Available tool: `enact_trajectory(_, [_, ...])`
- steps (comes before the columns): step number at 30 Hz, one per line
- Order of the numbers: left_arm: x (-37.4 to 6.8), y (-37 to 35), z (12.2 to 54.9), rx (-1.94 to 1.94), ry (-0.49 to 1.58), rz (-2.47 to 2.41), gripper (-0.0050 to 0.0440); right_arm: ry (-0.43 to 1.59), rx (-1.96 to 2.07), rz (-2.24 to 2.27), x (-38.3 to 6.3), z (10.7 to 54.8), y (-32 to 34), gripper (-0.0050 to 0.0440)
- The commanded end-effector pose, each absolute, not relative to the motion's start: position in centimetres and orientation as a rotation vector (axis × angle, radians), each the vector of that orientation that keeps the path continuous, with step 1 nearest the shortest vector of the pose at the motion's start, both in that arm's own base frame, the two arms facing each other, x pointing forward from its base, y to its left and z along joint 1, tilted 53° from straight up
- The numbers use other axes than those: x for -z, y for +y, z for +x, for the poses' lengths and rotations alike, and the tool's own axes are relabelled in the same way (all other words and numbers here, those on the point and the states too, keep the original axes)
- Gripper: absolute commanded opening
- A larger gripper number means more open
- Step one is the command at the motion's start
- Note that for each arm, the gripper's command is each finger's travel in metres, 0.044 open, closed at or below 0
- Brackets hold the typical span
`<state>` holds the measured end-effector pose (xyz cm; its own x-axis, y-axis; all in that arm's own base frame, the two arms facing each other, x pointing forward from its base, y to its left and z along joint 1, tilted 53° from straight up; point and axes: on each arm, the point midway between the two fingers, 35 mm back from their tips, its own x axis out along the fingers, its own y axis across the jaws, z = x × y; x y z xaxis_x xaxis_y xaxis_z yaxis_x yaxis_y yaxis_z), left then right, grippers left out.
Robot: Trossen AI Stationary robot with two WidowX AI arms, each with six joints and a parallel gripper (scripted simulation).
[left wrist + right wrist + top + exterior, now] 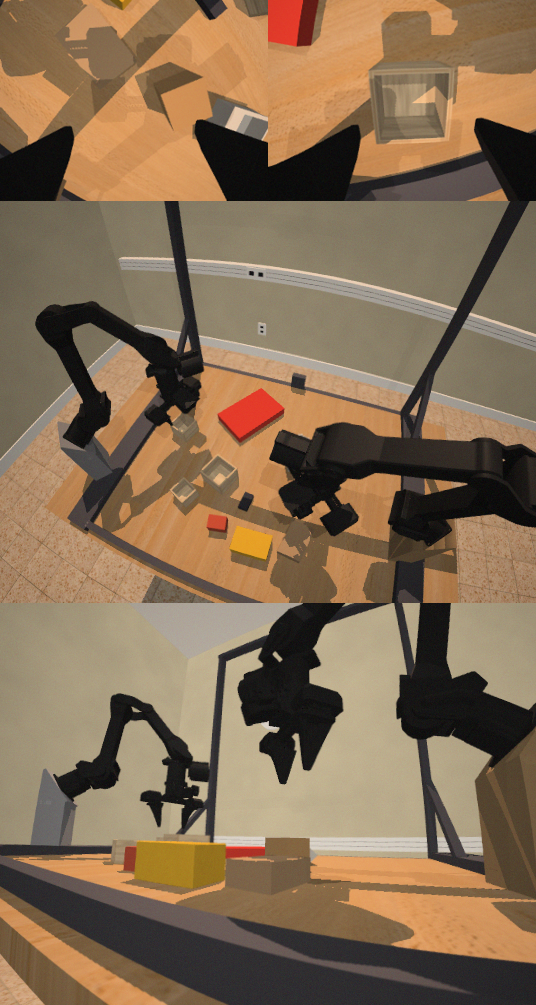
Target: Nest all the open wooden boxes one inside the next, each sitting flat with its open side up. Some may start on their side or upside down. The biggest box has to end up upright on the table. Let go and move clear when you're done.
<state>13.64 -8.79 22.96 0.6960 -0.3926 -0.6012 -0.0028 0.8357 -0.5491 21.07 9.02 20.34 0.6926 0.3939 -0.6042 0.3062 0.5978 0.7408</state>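
Several open wooden boxes stand on the table. One box point(185, 426) sits open side up under my right gripper point(172, 411), which is open and hovers above it; the right wrist view shows this box point(412, 107) between and beyond the fingers. The biggest box point(219, 473) and a small box point(184, 491) sit upright mid-table. Another box point(295, 542) lies in shadow showing closed faces, not open side up. My left gripper point(320, 511) is open and empty, high above that box point(180, 100).
A flat red slab point(251, 413) lies at the middle back. A small red block point(217, 522), a yellow block point(251, 542) and a dark cube point(245, 501) lie near the front. A dark frame rail borders the table.
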Motion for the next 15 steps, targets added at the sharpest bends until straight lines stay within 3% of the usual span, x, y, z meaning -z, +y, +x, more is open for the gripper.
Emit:
enact_trajectory(1, [-23.30, -8.68, 13.49, 0.240, 0.768, -0.556, 0.0400, 0.821, -0.064, 0.976, -21.04, 21.06, 8.98, 0.0304])
enact_trajectory(12, [-23.30, -8.68, 13.49, 0.240, 0.768, -0.556, 0.0400, 0.821, -0.064, 0.976, -21.04, 21.06, 8.98, 0.0040])
enact_trajectory(14, [-23.30, -8.68, 13.49, 0.240, 0.768, -0.556, 0.0400, 0.821, -0.064, 0.976, -21.04, 21.06, 8.98, 0.0040])
enact_trajectory(15, [-23.30, -8.68, 13.49, 0.240, 0.768, -0.556, 0.0400, 0.821, -0.064, 0.976, -21.04, 21.06, 8.98, 0.0016])
